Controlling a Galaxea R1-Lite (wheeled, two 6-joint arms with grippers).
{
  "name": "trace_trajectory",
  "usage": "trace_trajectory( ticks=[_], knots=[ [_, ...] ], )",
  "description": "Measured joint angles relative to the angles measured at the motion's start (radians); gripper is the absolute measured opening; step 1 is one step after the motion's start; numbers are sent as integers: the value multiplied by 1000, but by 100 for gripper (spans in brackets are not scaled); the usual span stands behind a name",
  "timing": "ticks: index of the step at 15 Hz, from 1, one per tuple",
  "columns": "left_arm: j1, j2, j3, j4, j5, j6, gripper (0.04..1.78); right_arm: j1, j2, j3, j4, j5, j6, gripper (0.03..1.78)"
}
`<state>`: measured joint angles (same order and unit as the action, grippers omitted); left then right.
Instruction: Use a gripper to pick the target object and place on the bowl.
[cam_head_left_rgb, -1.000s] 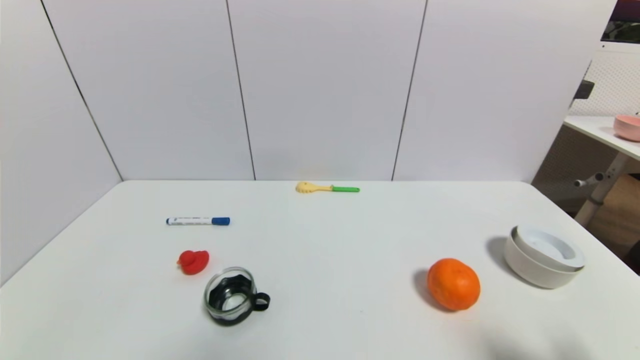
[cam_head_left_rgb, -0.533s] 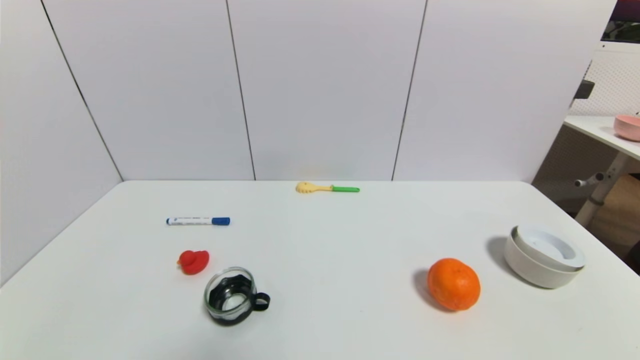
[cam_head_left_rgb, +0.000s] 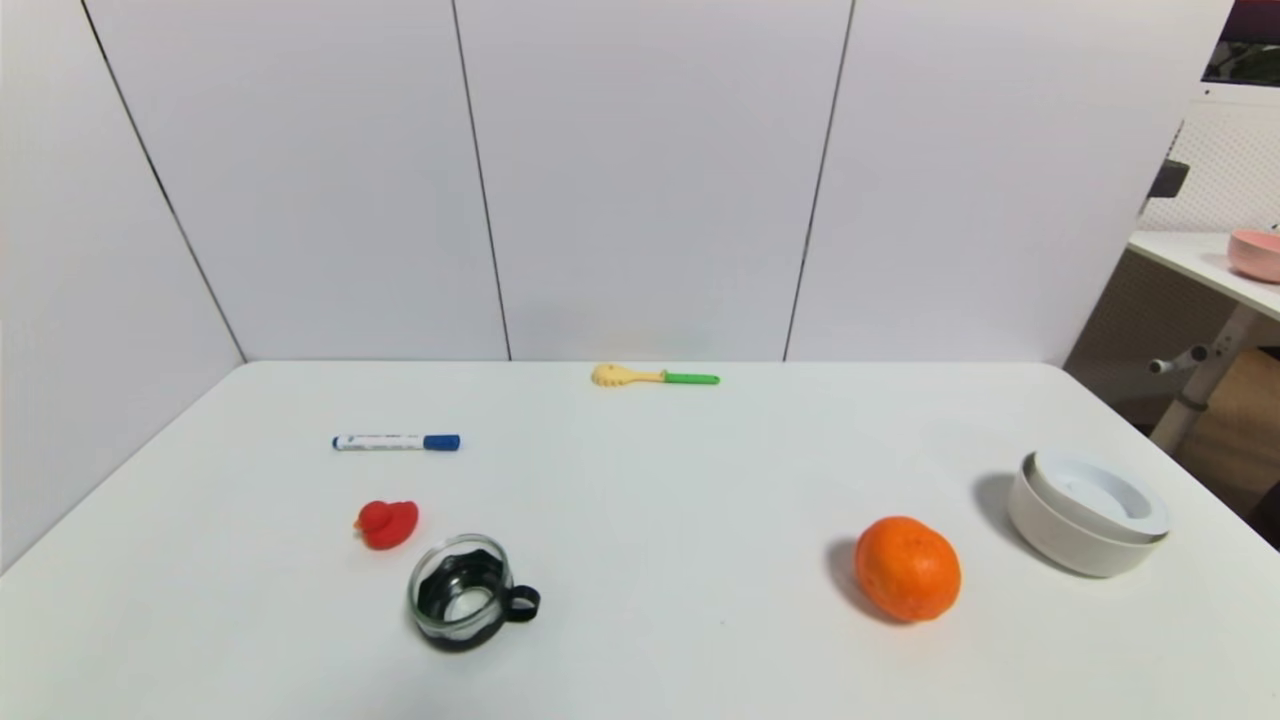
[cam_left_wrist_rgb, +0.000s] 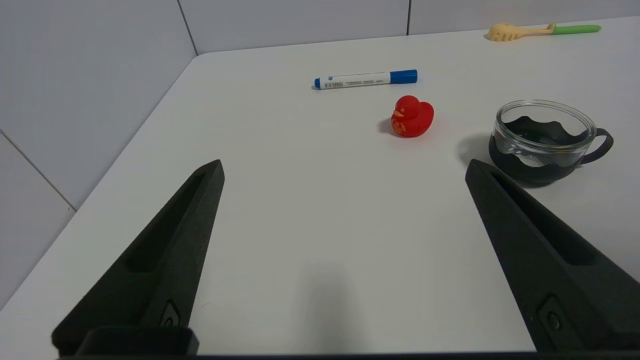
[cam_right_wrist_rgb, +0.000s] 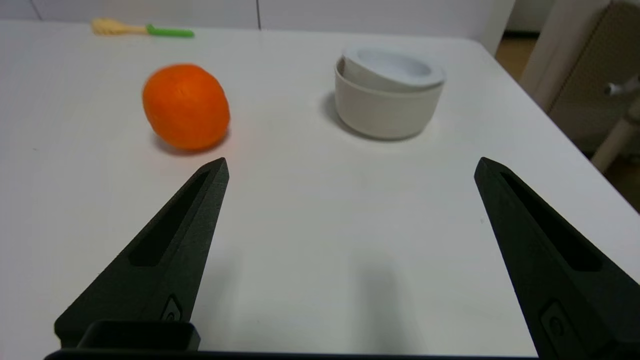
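Note:
The off-white bowl stands at the table's right side. The white disc rests tilted on top of the bowl's rim. Both also show in the right wrist view, the bowl with the disc on it. My right gripper is open and empty over bare table, short of the bowl and beside the orange fruit. My left gripper is open and empty over the table's left part. Neither gripper shows in the head view.
An orange fruit lies left of the bowl. A glass cup, a red duck, a blue marker and a yellow-green toy fork lie on the table. A pink bowl sits on a side desk.
A faint shadow at the table's front right edge, seen one second ago, has gone. The bowl, disc and other objects have not moved.

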<state>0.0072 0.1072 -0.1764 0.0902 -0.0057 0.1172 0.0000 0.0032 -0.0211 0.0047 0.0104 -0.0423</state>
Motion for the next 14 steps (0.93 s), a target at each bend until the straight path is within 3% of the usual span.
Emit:
trace_trajectory(
  ticks=[14],
  knots=[
    [0, 0, 0, 0, 1, 0, 171, 0, -5, 21, -17, 0, 5, 169]
  ],
)
